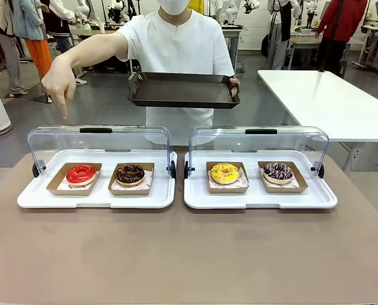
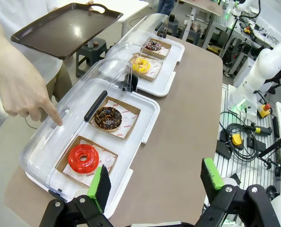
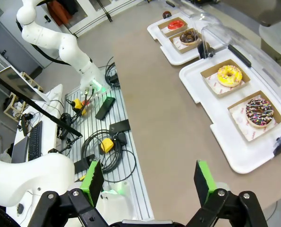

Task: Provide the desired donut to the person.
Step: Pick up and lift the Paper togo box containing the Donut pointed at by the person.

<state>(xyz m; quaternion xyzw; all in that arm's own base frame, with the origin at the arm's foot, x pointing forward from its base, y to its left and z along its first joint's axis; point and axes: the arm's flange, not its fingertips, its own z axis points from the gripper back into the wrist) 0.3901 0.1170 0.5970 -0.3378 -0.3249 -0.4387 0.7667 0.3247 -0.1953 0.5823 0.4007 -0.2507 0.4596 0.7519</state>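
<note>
Left gripper (image 2: 155, 177): released, jaws wide, nothing between, over near left corner of table (image 1: 189, 254). Right gripper (image 3: 148, 177): also released and empty, at table's right edge.

Red donut (image 1: 81, 173): in cardboard boat, left slot of left white tray (image 1: 93, 198), toward far left corner, chocolate donut (image 1: 130, 173) just beside. Yellow donut (image 1: 225, 172) and sprinkled donut (image 1: 277, 171): in right white tray (image 1: 258, 200), toward far right corner.

Person (image 1: 176, 44) at far edge. Pointing hand (image 1: 60, 82): index down at raised clear lid (image 1: 100, 143) behind red donut, contact unclear. Other hand (image 1: 233, 86): holding dark tray (image 1: 182, 89) beyond far edge.
</note>
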